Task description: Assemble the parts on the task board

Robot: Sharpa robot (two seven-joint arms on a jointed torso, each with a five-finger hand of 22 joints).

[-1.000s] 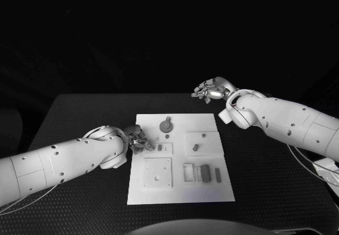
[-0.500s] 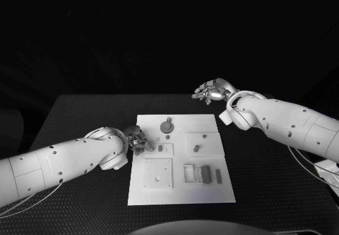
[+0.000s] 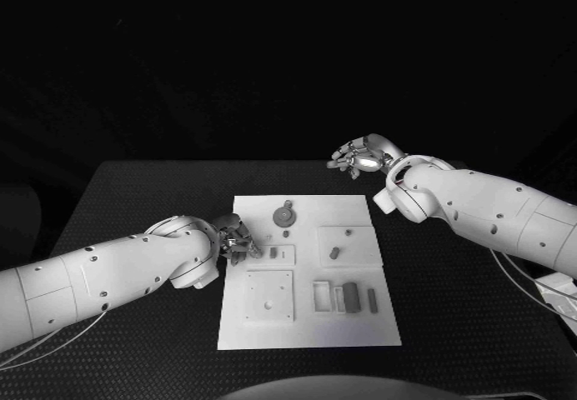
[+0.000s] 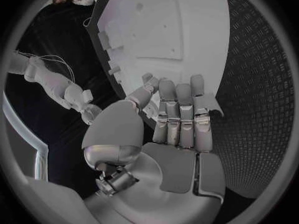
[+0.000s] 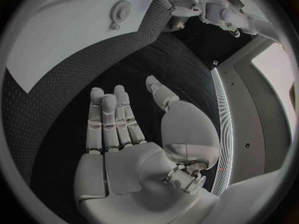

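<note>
Left hand (image 3: 234, 238), fingers nearly closed and perhaps on a small part, hovers at centre-left beside the flat white rectangular task board (image 3: 307, 321); right hand (image 3: 358, 155) open, upper right; picking a part seems next.

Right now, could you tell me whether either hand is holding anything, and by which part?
The left hand may be holding a small part between its fingers. The left hand is nearly closed; the right hand is part open, with nothing between its fingers.
</note>
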